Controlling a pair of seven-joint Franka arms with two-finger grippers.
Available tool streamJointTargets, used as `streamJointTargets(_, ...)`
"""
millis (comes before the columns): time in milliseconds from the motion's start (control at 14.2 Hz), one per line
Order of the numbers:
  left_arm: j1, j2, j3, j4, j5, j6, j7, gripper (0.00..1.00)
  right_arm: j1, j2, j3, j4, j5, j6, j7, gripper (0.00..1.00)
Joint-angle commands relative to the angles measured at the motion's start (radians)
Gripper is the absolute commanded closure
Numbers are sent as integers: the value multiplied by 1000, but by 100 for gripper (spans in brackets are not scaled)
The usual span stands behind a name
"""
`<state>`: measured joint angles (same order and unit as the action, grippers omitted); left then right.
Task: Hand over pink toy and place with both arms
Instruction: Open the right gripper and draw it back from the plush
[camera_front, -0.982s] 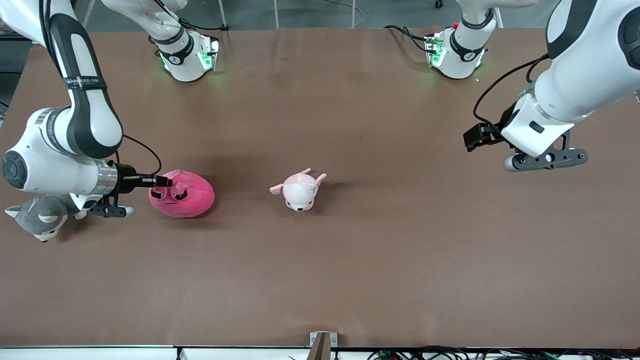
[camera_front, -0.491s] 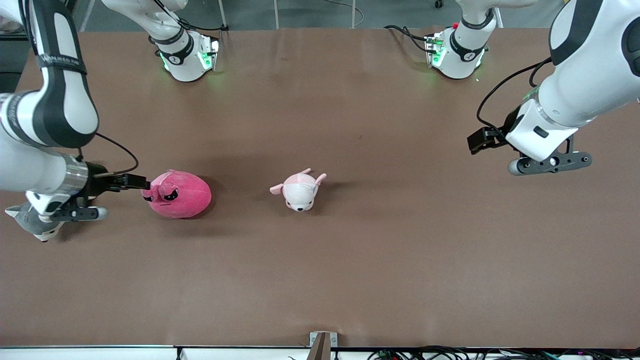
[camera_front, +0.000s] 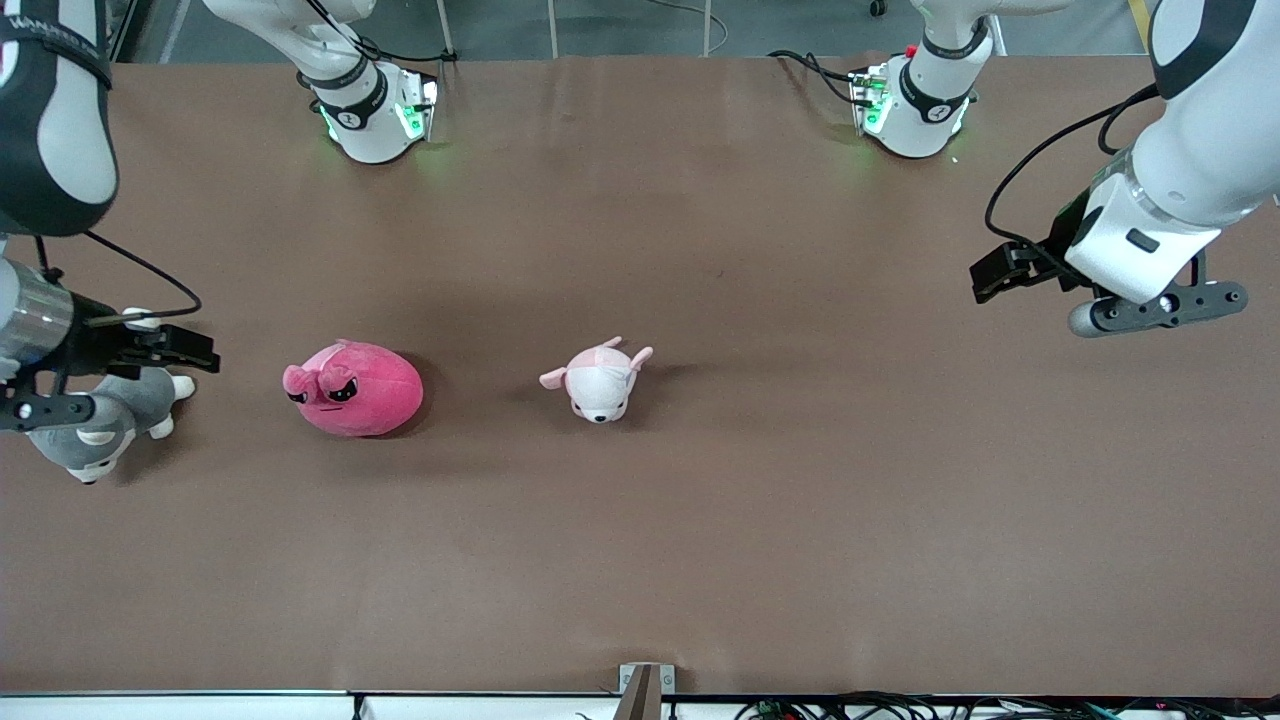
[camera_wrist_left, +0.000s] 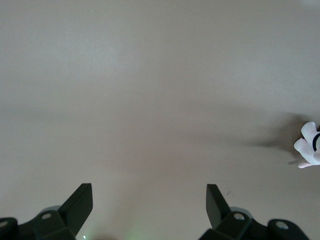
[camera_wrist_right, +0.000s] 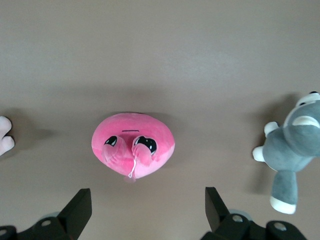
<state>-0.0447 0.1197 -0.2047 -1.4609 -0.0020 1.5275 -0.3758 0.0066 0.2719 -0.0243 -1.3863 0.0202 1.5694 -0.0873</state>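
Front view: the pink toy (camera_front: 352, 389) lies on the table (camera_front: 700, 520) between the husky plush (camera_front: 100, 425) and the puppy plush (camera_front: 598, 380). My right gripper (camera_front: 165, 345) hangs over the husky, jaws wide, empty; my left gripper (camera_front: 1000, 272) likewise, waiting.

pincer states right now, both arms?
Left pincer: open, empty, over bare table at the left arm's end.
Right pincer: open, empty, above the table between the pink toy and the husky plush.
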Motion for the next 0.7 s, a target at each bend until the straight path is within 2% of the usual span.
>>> streamJointTargets(0, 5, -11, -5, -7, 20, -4, 6, 0, -16, -8, 9, 53, -48, -72, 1, 0)
streamJointTargets(351, 25, -9, -5, 7, 31, 0, 14, 0, -48, -7, -8, 88, -49, -81, -8, 0)
streamJointTargets(632, 46, -34, -7, 8, 36, -9, 15, 0, -57, -5, 3, 107, -31, -81, 0, 0)
